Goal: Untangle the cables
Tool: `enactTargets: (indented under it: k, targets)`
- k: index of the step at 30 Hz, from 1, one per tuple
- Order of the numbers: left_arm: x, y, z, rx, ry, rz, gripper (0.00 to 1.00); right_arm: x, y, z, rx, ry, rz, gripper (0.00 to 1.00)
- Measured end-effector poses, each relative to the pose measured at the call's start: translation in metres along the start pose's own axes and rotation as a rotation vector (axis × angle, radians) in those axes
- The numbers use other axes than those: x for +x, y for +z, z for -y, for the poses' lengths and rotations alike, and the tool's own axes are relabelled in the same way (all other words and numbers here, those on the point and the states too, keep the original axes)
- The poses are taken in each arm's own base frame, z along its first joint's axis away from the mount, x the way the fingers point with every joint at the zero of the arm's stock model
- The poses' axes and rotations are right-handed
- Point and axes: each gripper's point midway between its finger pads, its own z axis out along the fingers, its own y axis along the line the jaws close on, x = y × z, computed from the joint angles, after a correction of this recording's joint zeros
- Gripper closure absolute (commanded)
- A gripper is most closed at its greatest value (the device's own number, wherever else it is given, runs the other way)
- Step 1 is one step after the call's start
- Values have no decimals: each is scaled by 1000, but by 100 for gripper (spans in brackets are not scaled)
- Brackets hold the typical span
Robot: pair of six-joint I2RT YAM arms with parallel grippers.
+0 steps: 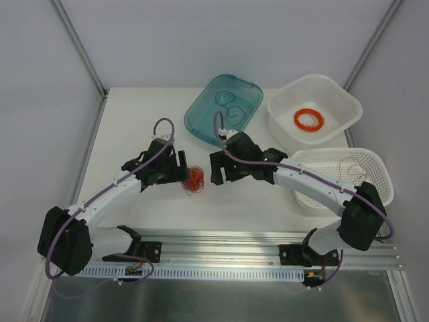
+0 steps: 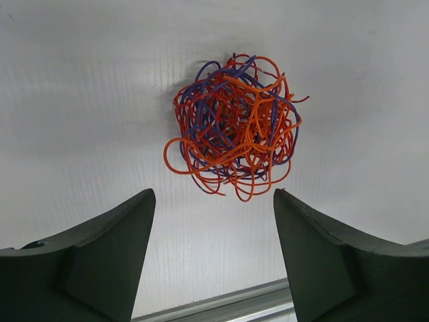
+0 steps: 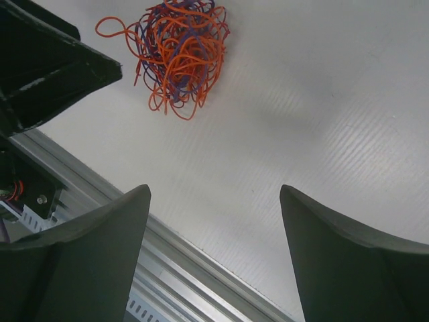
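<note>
Standing at the near edge, I see the aluminium rail (image 1: 221, 245) with both arm bases bolted to it, and past it the white table (image 1: 134, 134). The left gripper (image 2: 213, 198) is spread wide with nothing between its fingers. The right gripper (image 3: 214, 194) is spread wide and empty too.

The cables (image 2: 233, 127) lie on the table between the two grippers. They form a round wad of orange, red and dark blue-purple strands, just ahead of the left fingers and touching neither gripper. From the right wrist the wad sits off to the upper left, well outside that gripper's gap.

I think the main risk is that the wad is light and springy. A closing finger could push it along the table instead of catching a strand. A pinch into the middle would likely lift the whole knot rather than one wire. The two grippers are also close together, so they could knock into each other if both reach in at once.

I can find a red free end at the right side of that wad and another at its near edge, but I can't count the wires. Further back, the teal tub (image 1: 191, 111) holds a few thin dark loops that are hard to read. The white tub (image 1: 335, 134) holds an orange ring coil (image 1: 308, 119). The mesh basket (image 1: 322, 164) seems to hold a faint red strand, and the right arm hides part of it.
</note>
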Motion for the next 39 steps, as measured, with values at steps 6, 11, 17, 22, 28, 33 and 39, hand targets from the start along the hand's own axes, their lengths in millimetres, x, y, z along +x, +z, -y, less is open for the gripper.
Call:
enactTargets:
  k: [6,11,17,22,28,33,39]
  targets:
    - [4,18,-3,-15,53,-38,30,-11,10,-6,-72,8,-2,19]
    - [0,23,0,12,179,-48,29,-18,16,-4,-119,35,-3,19]
    - [-14,20,2,39,359,-15,29,-27,19,-6,-172,53,22,20]
    - [-15,24,5,78,477,-31,36,-28,25,-10,-214,74,25,22]
    - [-6,33,8,121,548,-88,68,-29,42,-11,-245,135,26,24]
    - [-6,33,12,144,569,-90,97,-24,57,-8,-257,194,16,25]
    - [-7,29,17,170,566,-81,100,-22,79,-11,-285,263,9,25]
